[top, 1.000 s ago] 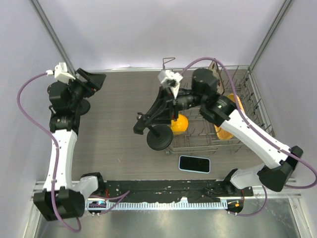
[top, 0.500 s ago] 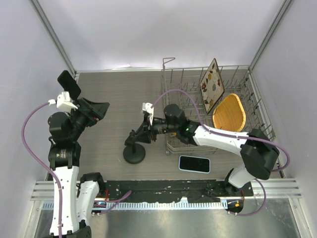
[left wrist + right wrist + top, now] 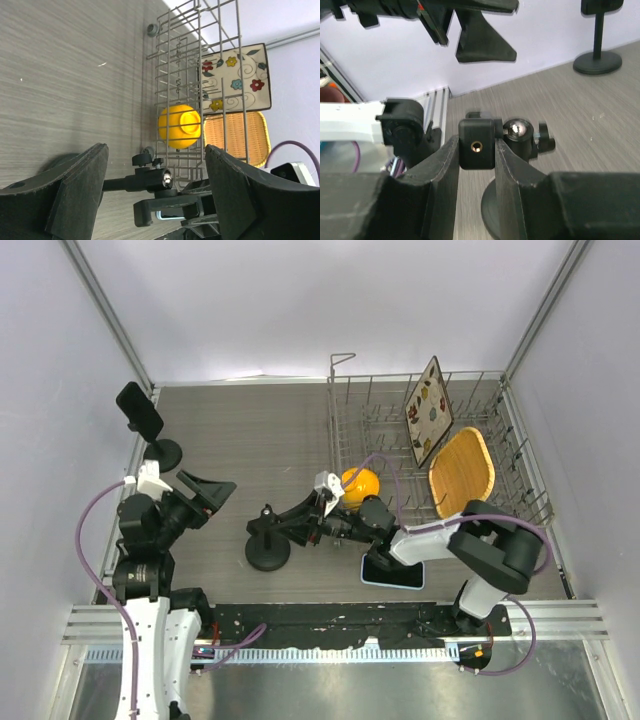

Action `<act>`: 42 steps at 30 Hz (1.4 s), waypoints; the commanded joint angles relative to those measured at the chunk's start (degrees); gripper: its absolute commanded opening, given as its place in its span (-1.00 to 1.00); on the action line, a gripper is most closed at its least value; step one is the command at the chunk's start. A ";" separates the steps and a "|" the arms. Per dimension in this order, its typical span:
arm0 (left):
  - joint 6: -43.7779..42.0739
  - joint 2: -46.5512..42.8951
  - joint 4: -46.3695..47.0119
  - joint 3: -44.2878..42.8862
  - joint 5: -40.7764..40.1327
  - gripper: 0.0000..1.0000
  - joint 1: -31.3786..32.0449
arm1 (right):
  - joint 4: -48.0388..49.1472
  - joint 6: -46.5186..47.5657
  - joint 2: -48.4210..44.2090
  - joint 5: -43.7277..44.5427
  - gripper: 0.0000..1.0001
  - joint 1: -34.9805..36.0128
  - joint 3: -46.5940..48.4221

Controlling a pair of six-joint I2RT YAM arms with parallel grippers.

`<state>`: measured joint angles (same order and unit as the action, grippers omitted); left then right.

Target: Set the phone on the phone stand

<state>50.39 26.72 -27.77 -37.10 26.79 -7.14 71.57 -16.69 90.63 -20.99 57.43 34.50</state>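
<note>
Left claw (image 3: 205, 492) is wide open, nothing in it. Right claw (image 3: 476, 147) is clamped on the head of the stand (image 3: 268, 552), whose base sits on the table (image 3: 250, 440). Phone (image 3: 392, 570) lies flat just right of that claw, so I'd say the actual placing isn't done yet.

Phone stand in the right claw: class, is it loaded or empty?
Empty. The phone stand carries nothing; the phone lies flat on the table.

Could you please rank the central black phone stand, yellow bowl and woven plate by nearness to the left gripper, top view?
1. Central black phone stand, right of the left gripper.
2. Yellow bowl, in rack.
3. Woven plate, far right.
</note>
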 commanded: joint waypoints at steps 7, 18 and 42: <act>1.55 -1.23 0.87 2.47 4.06 0.68 0.02 | 2.64 -4.68 4.92 3.15 -0.99 -0.48 1.08; -0.12 -2.81 -0.62 2.82 2.22 0.69 0.02 | -33.64 1.56 -7.91 13.69 0.28 5.49 6.62; -7.24 -4.13 -4.31 -1.40 -2.53 0.76 0.02 | -93.81 -27.87 -7.30 40.23 0.63 12.18 41.44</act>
<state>42.92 23.20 -33.71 -38.35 22.72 -7.14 -20.08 -35.86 85.67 13.39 69.17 78.59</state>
